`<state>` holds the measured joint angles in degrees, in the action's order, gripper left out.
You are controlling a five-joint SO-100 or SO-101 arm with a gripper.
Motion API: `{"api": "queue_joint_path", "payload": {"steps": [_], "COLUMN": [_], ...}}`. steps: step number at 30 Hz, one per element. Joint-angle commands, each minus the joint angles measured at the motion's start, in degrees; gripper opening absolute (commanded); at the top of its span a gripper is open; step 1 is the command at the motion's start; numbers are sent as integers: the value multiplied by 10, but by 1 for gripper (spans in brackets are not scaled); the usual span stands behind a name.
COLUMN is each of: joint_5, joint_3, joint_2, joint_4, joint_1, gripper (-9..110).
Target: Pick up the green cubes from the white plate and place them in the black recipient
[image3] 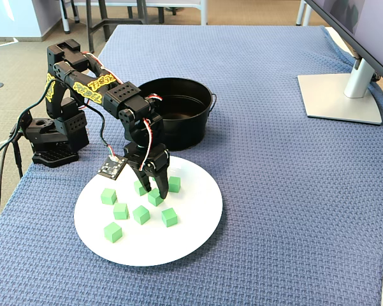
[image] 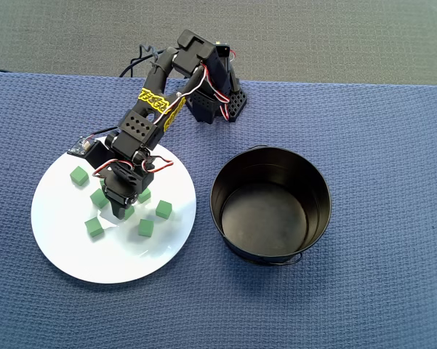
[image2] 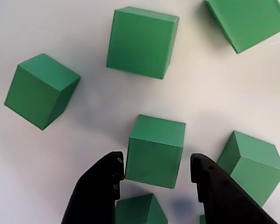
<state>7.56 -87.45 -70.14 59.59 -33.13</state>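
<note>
Pincer (image2: 156,170) is down on the white plate (image: 73,258), open, with one of the green cubes (image2: 156,150) sitting right between its jaws. Looks like grasp time: close up, lift, swing over to the empty black recipient (image: 270,203).

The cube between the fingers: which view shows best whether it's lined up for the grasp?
The wrist view: the cube sits centred in the open gripper, small gaps either side. In the overhead view the gripper covers it. In the fixed view it shows only partly, gaps unreadable.
</note>
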Motion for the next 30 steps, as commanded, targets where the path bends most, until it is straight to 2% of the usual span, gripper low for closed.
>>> {"api": "queue_joint_path", "payload": {"steps": [1, 6, 14, 22, 26, 30], "joint_5": [-7, -10, -14, -28, -49, -81], "joint_3": [24, 24, 27, 27, 30, 14], "joint_2": [-12, -13, -17, -179, -272, -362], "joint_4": [-8, -9, 4, 72, 127, 167], "joint_1": [8, 4, -3, -6, 33, 121], "gripper": [7, 0, 0, 0, 0, 0]}}
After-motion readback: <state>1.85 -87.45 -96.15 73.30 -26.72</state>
